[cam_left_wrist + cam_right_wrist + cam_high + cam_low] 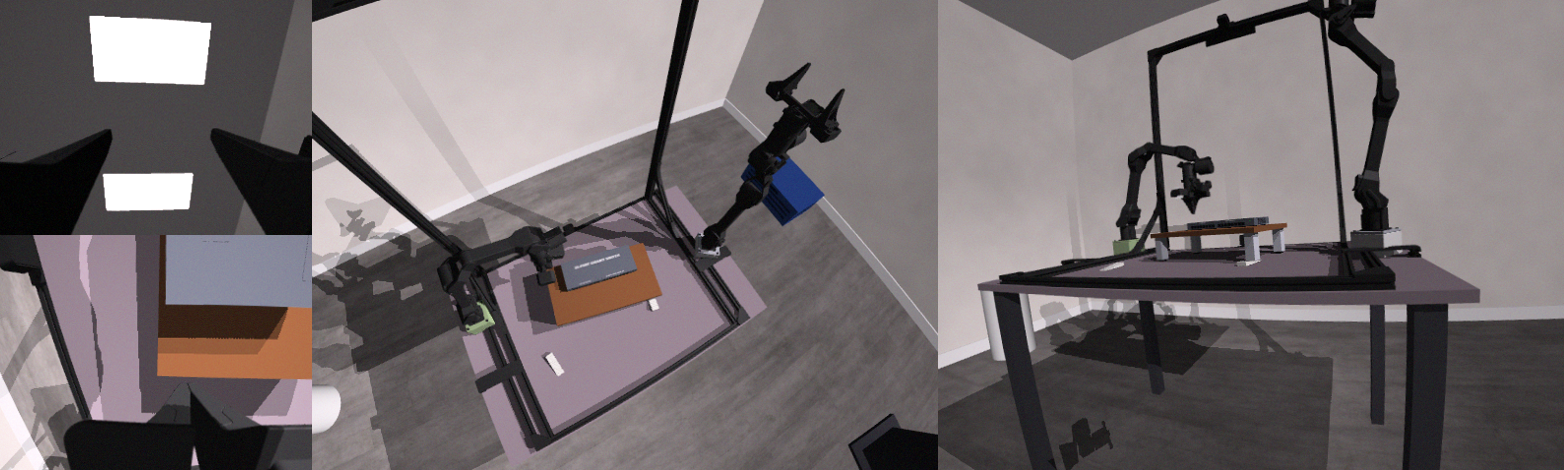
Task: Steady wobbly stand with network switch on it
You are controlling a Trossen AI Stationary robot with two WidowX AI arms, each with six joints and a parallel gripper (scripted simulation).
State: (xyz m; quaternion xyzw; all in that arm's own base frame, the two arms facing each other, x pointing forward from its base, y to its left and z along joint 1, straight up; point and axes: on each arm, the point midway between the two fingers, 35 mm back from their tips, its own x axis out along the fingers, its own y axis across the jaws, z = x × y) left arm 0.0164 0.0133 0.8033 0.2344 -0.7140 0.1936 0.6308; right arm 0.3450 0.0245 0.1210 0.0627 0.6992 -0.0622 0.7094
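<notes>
Right gripper [545, 276] [1192, 210] [188, 384] clenched on nothing, above the stand's 9 o'clock end in the top view, maybe for pressing or checking wobble. Orange-brown slab stand [610, 302] [1220, 232] [222, 368], blocky pale legs; grey-blue boxy network switch [598, 267] [1228, 223] [232, 274] on top. White wedge [654, 304] [1247, 264] at its 4 o'clock leg, likely shimming a short foot; can't confirm level. Spare wedge [553, 364] [1112, 265] lies at 7 o'clock on the matte mauve tabletop [615, 364] [1241, 294] [118, 358]. I've my left gripper [826, 78] [1365, 7] [162, 133] released, well off at 1 o'clock, presumably parked clear.
</notes>
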